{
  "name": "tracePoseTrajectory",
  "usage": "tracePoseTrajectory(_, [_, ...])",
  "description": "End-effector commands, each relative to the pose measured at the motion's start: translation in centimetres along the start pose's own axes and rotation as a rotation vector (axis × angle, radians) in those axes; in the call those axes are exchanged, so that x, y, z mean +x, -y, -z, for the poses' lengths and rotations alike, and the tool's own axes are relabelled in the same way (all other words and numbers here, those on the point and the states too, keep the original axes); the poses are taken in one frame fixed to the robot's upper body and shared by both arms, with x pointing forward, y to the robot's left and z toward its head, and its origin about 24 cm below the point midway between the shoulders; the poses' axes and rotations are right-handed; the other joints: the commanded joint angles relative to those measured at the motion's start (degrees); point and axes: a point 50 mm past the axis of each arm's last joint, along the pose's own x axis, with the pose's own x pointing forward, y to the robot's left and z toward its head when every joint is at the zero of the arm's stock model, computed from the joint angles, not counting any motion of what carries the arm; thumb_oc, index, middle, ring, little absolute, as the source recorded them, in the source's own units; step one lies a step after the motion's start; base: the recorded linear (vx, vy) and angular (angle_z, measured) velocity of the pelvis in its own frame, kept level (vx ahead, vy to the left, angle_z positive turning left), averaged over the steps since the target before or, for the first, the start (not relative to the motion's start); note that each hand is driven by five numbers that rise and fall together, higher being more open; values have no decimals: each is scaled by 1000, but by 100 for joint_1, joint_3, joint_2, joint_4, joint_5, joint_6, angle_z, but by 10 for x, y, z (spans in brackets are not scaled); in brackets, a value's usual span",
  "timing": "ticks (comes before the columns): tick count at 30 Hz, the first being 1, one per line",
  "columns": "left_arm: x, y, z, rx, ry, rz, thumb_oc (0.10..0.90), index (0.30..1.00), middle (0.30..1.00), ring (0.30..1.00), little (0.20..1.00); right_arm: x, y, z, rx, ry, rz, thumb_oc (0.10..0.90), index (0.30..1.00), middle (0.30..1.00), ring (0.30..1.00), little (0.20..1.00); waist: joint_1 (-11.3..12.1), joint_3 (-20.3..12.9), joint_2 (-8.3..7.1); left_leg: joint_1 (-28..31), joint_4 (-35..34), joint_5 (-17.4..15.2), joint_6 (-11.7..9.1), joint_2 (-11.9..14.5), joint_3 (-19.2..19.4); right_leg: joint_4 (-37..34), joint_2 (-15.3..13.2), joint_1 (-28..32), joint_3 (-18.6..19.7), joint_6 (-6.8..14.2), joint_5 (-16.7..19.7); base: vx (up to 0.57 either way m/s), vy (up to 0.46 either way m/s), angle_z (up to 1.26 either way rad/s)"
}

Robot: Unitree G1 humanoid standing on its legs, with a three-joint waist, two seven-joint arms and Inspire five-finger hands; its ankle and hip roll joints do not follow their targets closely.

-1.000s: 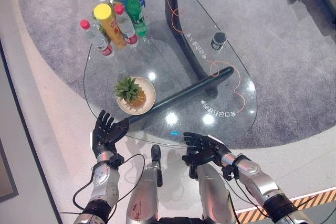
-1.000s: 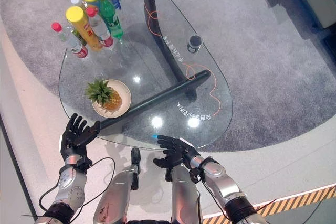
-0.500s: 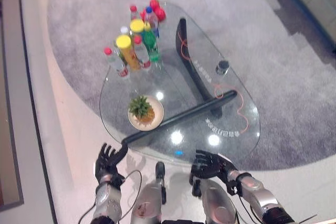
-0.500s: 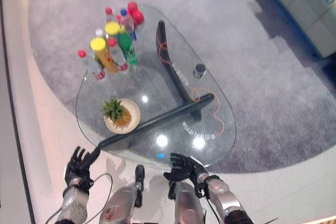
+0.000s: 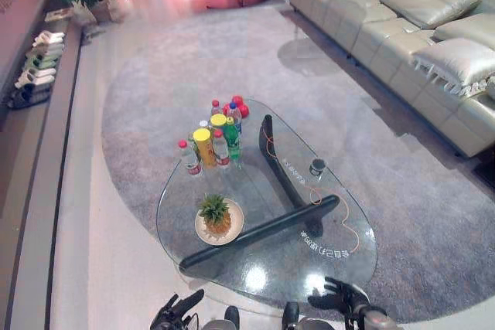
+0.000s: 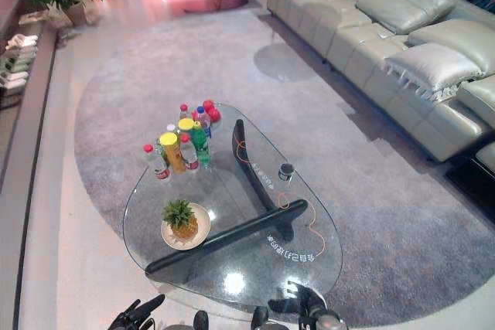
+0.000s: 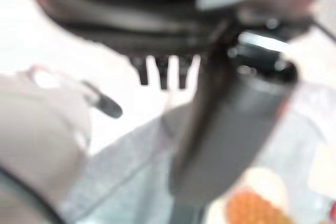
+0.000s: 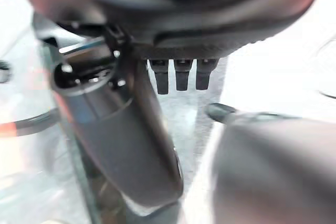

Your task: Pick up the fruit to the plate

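Both hands sit at the very bottom of my head views. My left hand (image 5: 179,311) shows at about 7 o'clock off the glass counter (image 5: 340,256), with its fingers spread and straight, holding nothing. My right hand (image 5: 338,299) shows at about 5 o'clock, over the counter's near edge, fingers relaxed and loosely spread, also holding nothing. In each wrist view I see the thumb standing out and a row of straight fingertips past it, with nothing between them.

On the counter, the pineapple (image 5: 216,215) stands upright on the plate (image 5: 234,226), which sits on the near left part of the glass at about 8 o'clock from the counter's middle. Well apart from it, at about 11 o'clock, I see a cluster of bottles (image 5: 213,140) with red, yellow and blue caps, and some red fruit (image 5: 240,106) just beyond them at the far end. A small dark-capped jar (image 5: 317,167) stands alone at about 2 o'clock. Under the glass runs a black counter base (image 5: 278,183), with a thin orange cord (image 5: 349,226) trailing beside it.

A grey rug (image 5: 155,98) lies under the counter, and a pale sofa (image 5: 402,28) stands at about 2 o'clock.
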Motion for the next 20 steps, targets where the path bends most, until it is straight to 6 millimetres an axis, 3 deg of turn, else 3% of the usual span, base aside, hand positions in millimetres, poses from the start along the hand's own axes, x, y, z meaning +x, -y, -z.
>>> tracePoseTrajectory(1, [3,4,-15,108,28,-27,800,900,900,900,900,3,0,-19,-14,73,19,800,900,900,900,900,-39,-33,-228,83,-122,-53,-134,-304,180,-531,-143,655,-109,209,389,55,17,-2])
tracePoseTrajectory(3, [3,-4,-11,239,-2,-114,800,900,900,900,900,3,0,-5,-5,9,42,800,900,900,900,900,-49,-110,-226,139,-175,-49,-134,-292,205,-564,-150,694,-92,225,408,66,17,0])
tracePoseTrajectory(9, [2,-9,1,249,-91,-156,800,900,900,900,900,0,5,23,13,-127,101,800,900,900,900,900,-82,-254,-228,289,-258,-96,-133,-271,257,-667,-156,797,-66,270,472,57,13,0])
tracePoseTrajectory(20, [1,-10,6,284,-114,-153,800,900,900,900,900,-1,3,30,-18,-153,93,800,900,900,900,900,-79,-335,-221,358,-288,-123,-121,-270,248,-708,-194,834,-26,317,527,10,1,0])
